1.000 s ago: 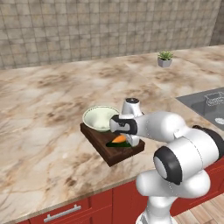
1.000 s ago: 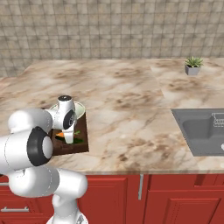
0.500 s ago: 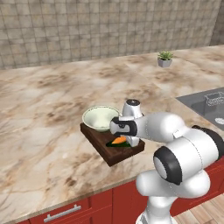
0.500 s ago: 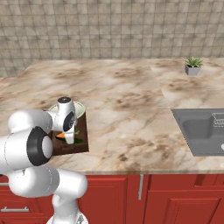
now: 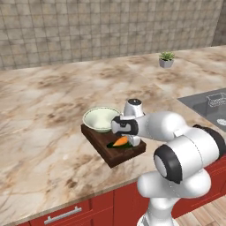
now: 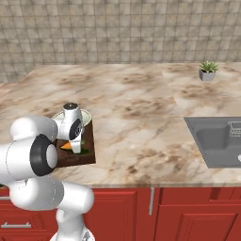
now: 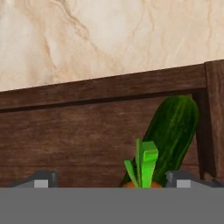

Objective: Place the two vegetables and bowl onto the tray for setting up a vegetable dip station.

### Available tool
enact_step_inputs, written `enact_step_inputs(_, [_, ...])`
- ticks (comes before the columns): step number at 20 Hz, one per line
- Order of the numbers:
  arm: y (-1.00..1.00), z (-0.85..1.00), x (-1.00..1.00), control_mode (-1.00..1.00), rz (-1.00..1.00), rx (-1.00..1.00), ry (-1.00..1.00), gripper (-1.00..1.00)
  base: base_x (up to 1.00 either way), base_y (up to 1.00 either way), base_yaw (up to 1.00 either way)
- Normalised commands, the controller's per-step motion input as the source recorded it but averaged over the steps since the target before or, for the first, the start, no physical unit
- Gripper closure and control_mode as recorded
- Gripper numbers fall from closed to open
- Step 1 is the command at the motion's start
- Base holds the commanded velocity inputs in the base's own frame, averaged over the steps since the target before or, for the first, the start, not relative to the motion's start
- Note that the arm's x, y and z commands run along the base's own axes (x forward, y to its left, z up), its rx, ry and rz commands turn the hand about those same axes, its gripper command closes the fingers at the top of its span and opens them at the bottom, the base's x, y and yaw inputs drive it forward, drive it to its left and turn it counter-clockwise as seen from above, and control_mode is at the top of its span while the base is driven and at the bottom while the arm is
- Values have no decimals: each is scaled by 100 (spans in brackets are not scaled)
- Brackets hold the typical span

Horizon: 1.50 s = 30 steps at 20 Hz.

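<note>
The dark brown wooden tray (image 5: pixel 128 154) (image 6: pixel 89 157) lies near the counter's front edge. On its far end rests the pale green-white bowl (image 5: pixel 100 118) (image 6: pixel 86 117). The orange carrot (image 5: pixel 120 141) (image 6: pixel 65 146) lies on top of the dark green cucumber (image 5: pixel 113 145) (image 6: pixel 84 151) on the tray's floor. My gripper (image 5: pixel 132 141) (image 6: pixel 75 147) (image 7: pixel 111 181) hangs just over them, pointing down. In the hand view its fingertips (image 7: pixel 41 179) stand wide apart; the carrot's green top (image 7: pixel 144 162) sits between them untouched, with the cucumber (image 7: pixel 173 129) under it against the tray's rim (image 7: pixel 109 85). The gripper is open.
The marble counter (image 5: pixel 53 110) stretches wide to the left and behind the tray. A small potted plant (image 5: pixel 166 59) (image 6: pixel 207 71) stands at the back right. A steel sink (image 5: pixel 212 103) (image 6: pixel 219 141) is set in the counter at the right. A tiled wall closes off the back.
The gripper's fingers have spread apart and let go of the carrot, which now lies on the tray on top of the cucumber. The arm itself has hardly moved.
</note>
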Motion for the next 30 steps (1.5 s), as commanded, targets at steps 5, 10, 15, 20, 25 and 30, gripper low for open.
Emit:
enact_step_inputs(5, [-33, 0, -21, -100, -3, 1, 0, -100, 0, 0, 0])
enact_step_inputs(10, [-40, 12, -5, -100, -6, 4, 1, -100, 0, 0, 0])
enact_step_inputs(15, [-23, 23, 3, -100, -8, 5, 5, -100, 0, 0, 0])
enact_step_inputs(20, [-23, 25, 15, -100, -5, -1, 13, -100, 0, 0, 0])
enact_step_inputs(25, [-24, 34, 0, -100, 5, -11, 17, -100, 0, 0, 0])
enact_step_inputs(30, [-30, 3, -26, -100, 11, -3, 1, -100, 0, 0, 0])
